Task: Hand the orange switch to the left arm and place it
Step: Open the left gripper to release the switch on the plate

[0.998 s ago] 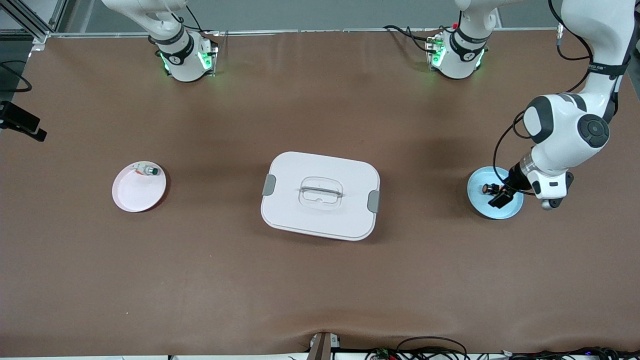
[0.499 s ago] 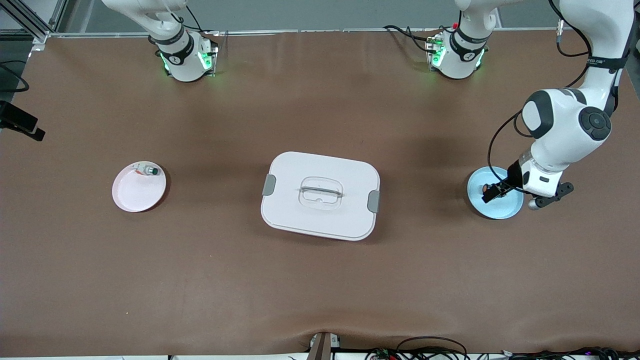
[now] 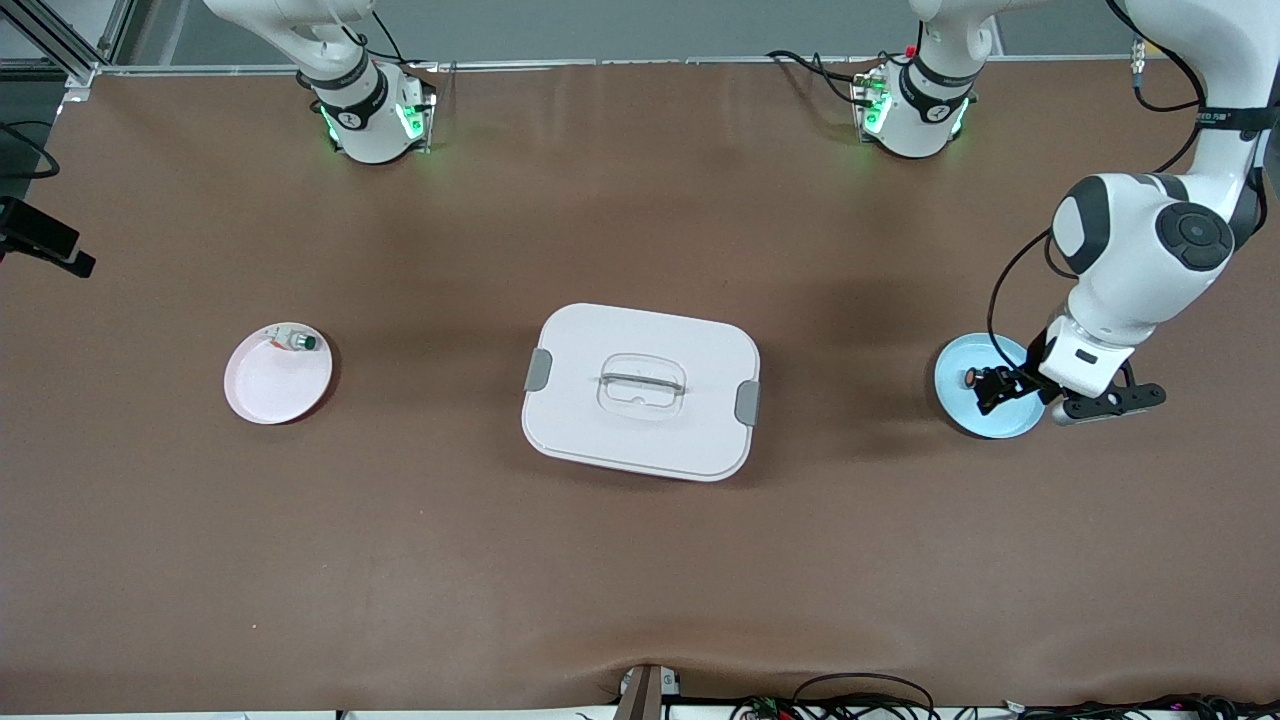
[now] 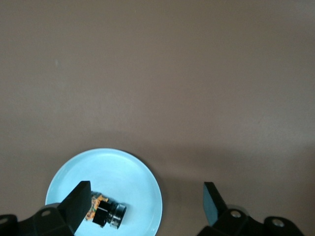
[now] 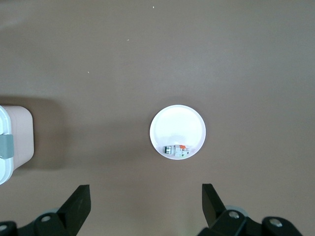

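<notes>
Over blue plate point(image 3: 985, 412) | left hand point(image 3: 1000, 388) spread wide, empty, above orange switch point(image 3: 971, 378) | right hand point(image 5: 142, 204) wide, empty

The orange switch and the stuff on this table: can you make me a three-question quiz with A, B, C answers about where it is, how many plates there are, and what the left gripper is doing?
1. Where does the tiny black push-button switch with the orange face lie?
A. on the round blue plate
B. on the white plastic box
C. on the bare brown table

2. How many round plates are on the table?
A. one
B. two
C. four

3. What is the left gripper doing?
A. holding the switch up in the air
B. open, well above the blue plate
C. gripping the box handle

Answers:
1 A: the left wrist view shows the switch lying on the blue plate.
2 B: one blue plate, one round pink plate.
3 B: its fingers stand apart, above the switch, nothing held.
</notes>
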`<state>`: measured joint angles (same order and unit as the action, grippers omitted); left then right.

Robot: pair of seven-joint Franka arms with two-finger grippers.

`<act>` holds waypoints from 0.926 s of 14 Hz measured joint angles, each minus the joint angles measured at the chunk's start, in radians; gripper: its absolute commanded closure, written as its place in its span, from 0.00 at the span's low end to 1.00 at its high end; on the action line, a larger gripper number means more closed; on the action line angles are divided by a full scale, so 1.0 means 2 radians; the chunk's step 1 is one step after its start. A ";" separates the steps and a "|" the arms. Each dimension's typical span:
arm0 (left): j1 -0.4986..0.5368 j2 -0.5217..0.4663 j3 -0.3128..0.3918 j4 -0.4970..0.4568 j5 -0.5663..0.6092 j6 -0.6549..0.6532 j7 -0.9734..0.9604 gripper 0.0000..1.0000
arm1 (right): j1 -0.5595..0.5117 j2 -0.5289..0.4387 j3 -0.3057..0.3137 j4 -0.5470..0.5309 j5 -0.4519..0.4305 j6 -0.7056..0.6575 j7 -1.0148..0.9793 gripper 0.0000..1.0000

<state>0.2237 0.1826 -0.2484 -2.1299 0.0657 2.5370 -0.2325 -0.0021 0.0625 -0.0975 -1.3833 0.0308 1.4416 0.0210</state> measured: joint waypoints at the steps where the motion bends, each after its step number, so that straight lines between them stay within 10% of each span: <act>1: 0.000 -0.002 0.000 0.007 0.001 -0.004 0.001 0.00 | 0.000 0.000 0.000 0.000 0.001 -0.002 0.000 0.00; 13: 0.000 -0.031 -0.012 0.136 0.001 -0.190 0.005 0.00 | -0.001 0.000 -0.001 0.000 0.001 -0.009 0.000 0.00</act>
<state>0.2237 0.1207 -0.2715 -1.8581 0.0679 2.1564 -0.2215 -0.0050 0.0622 -0.0988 -1.3842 0.0330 1.4231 0.0210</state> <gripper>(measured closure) 0.000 0.000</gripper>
